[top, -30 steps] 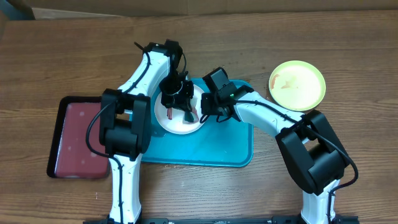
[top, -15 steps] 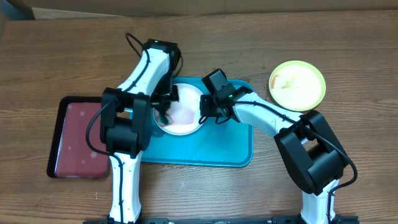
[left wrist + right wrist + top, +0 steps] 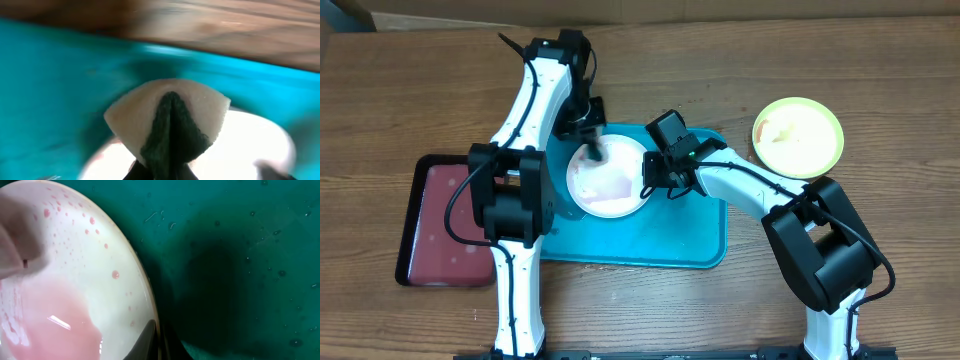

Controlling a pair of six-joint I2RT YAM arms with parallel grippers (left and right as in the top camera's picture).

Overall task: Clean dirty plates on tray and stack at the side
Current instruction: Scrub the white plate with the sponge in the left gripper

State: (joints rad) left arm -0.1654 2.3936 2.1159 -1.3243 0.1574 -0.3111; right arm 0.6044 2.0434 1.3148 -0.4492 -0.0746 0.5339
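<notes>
Scrubbing the white plate while the other arm pins its rim

The wooden table [image 3: 880, 60] carries the blue tray [image 3: 650, 240] at its middle. A black tray [image 3: 445, 215] with a dark red inside lies just beside the blue tray's left edge. The yellow-green plate [image 3: 800, 135] sits off the blue tray, near its far right corner, and is touched by neither arm.

The white plate [image 3: 615, 195] lies inside the blue tray at its far left end. Thin pink liquid [image 3: 55, 310] is pooled on its face, and small pink droplets are scattered toward its rim.

A white-and-green sponge [image 3: 167, 117] is pinched and folded in the left gripper [image 3: 588, 143], which is clenched on it. The sponge presses on the plate's far left edge, by the blue tray's far rim. The left wrist view is smeared, so the exact contact cannot be read.

The right gripper [image 3: 650, 178] reaches in from the blue tray's right side. It appears to be grasping the plate's right rim, one finger above it and one below.

The step in hand looks like wiping, and the plate seems far from clean. To do it well:
- Hold the rim firmly.
- Sweep the sponge across the whole face, through the puddle and out to the droplets.
- Use moderate pressure, so the plate neither tips nor slips from the jaws and the liquid stays inside the blue tray.
</notes>
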